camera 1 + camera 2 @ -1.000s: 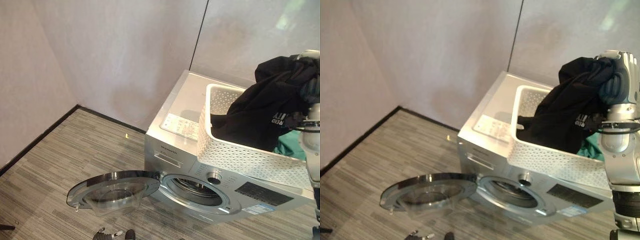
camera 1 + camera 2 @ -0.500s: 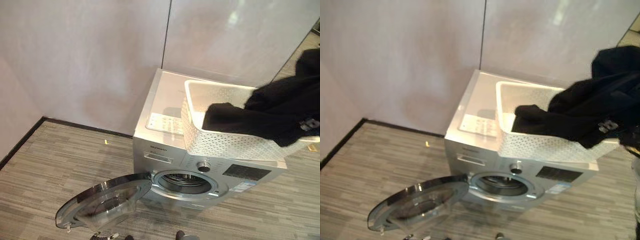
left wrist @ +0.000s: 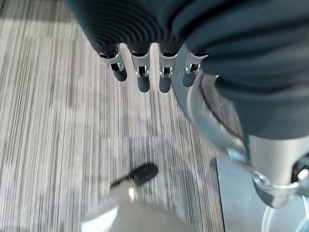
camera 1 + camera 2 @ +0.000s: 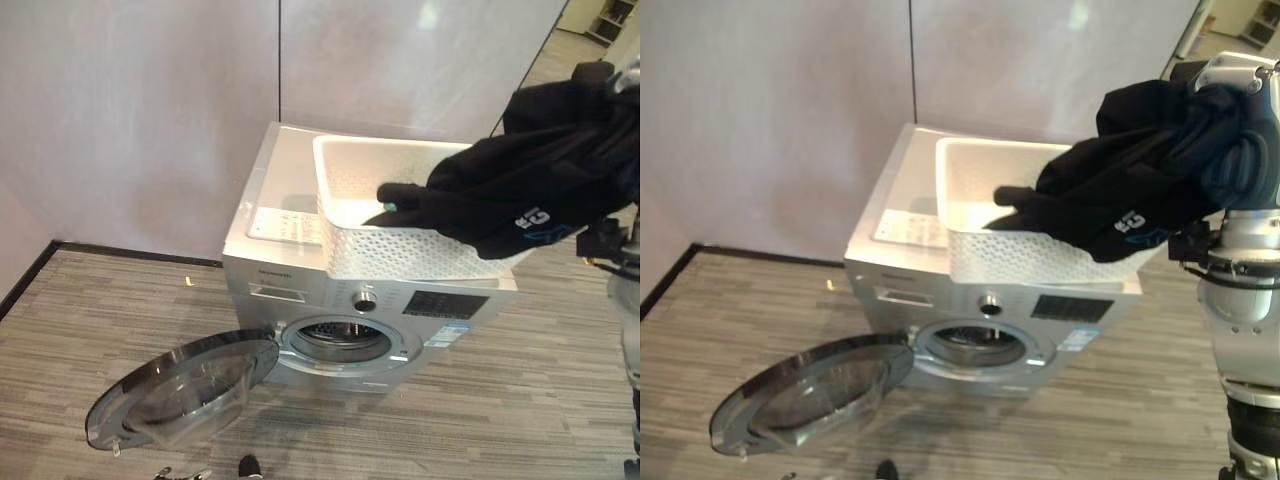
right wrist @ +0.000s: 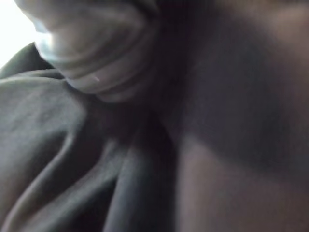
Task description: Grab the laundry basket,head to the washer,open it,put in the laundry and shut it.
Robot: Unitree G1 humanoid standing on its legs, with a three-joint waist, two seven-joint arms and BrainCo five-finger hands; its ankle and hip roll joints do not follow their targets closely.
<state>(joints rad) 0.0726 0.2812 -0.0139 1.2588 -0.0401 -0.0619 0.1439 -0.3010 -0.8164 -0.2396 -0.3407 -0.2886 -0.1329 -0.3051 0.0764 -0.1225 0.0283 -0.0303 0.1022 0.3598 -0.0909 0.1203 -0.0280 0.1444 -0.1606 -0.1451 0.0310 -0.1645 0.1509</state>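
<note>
Right eye view: right hand [image 4: 1238,165] clutches black garment [image 4: 1120,205].

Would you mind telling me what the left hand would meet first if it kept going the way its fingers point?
Most likely the grey striped floor: the left hand hangs with straight fingers pointing down at it, though the distance is unclear.

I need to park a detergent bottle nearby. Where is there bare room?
The washer top is bare left of the white basket. Floor is bare left of the open door. The basket side is crowded by the black garment.
</note>
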